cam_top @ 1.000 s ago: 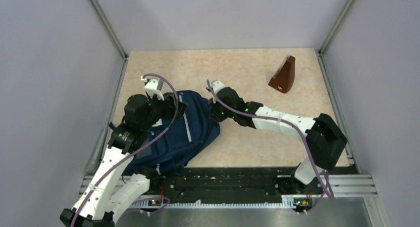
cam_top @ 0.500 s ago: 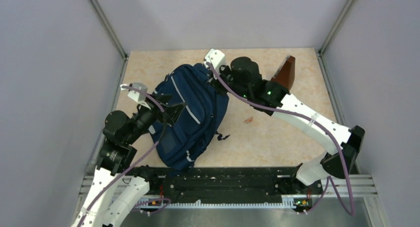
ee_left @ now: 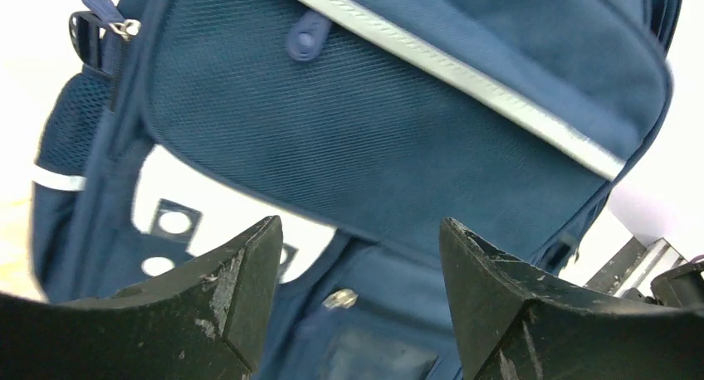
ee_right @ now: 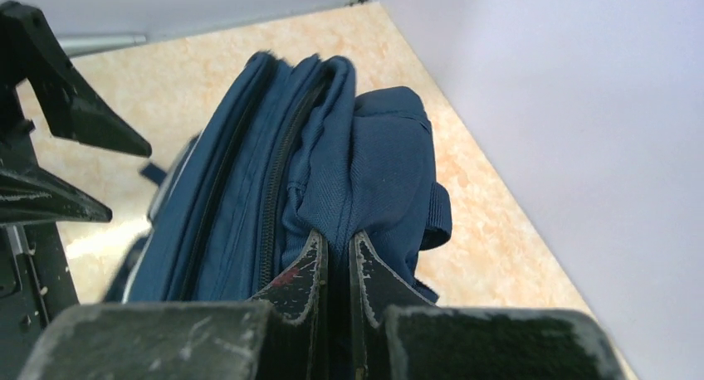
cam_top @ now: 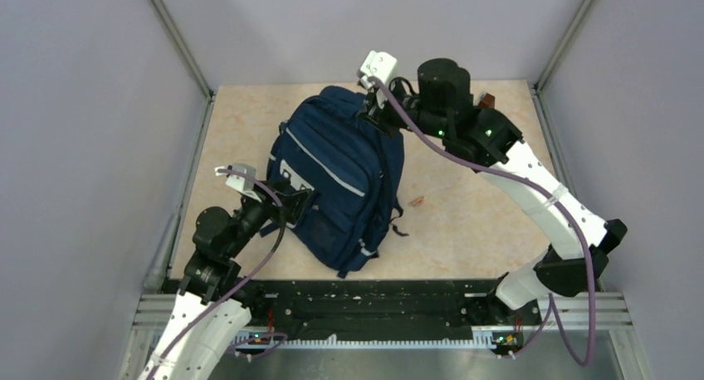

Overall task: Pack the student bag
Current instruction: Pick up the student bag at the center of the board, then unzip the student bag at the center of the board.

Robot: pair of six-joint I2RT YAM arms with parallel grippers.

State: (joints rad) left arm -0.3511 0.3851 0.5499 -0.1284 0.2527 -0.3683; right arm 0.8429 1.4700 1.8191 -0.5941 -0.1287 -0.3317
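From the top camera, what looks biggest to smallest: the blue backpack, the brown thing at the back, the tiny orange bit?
1. blue backpack, by far.
2 and 3. brown thing and orange bit: unsure. Only a sliver of the brown thing shows behind the right arm, roughly matching the orange bit.

The left claw (ee_left: 359, 231) gapes wide, low; the right claw (ee_right: 337, 241) is pinched tight, arm raised

Here's the student bag (cam_top: 340, 181) mid-tabletop (cam_top: 465, 231), top end toward the far wall, bottom end toward me. My right pincer (cam_top: 371, 112) is at that top end, on the fabric. My left pincer (cam_top: 292, 199) is just beside the bag's left side. A small item (cam_top: 417, 201) lies right of the bag.
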